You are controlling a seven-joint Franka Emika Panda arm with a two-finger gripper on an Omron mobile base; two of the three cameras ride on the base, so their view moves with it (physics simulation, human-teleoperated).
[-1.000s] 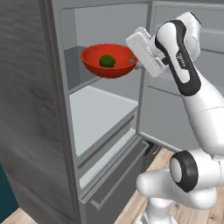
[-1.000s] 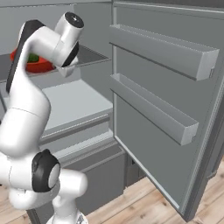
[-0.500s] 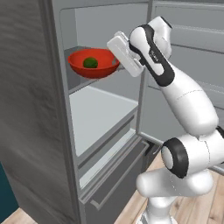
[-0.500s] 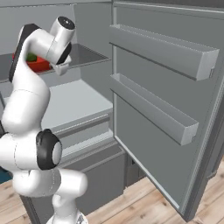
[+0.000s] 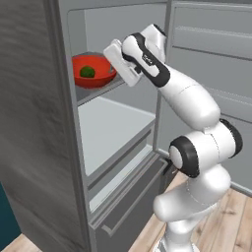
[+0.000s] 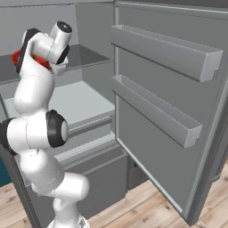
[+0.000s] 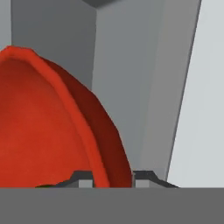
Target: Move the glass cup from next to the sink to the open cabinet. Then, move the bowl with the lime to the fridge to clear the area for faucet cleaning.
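Bowl (image 5: 92, 72) with lime (image 5: 87, 72) on fridge (image 5: 118, 129) shelf, rim pinched between closed jaws.

The robot is a glossy white arm of rounded, bulbous segments (image 5: 189, 101), joined by dark grey to black ring-shaped joints (image 5: 183, 156). A small dark marking sits on the upper link near the wrist (image 5: 146, 58). The flat white rectangular end effector (image 5: 117, 64) ends the arm, and its two small dark grey finger tips (image 7: 82, 177) are blocky with lighter grey faces.
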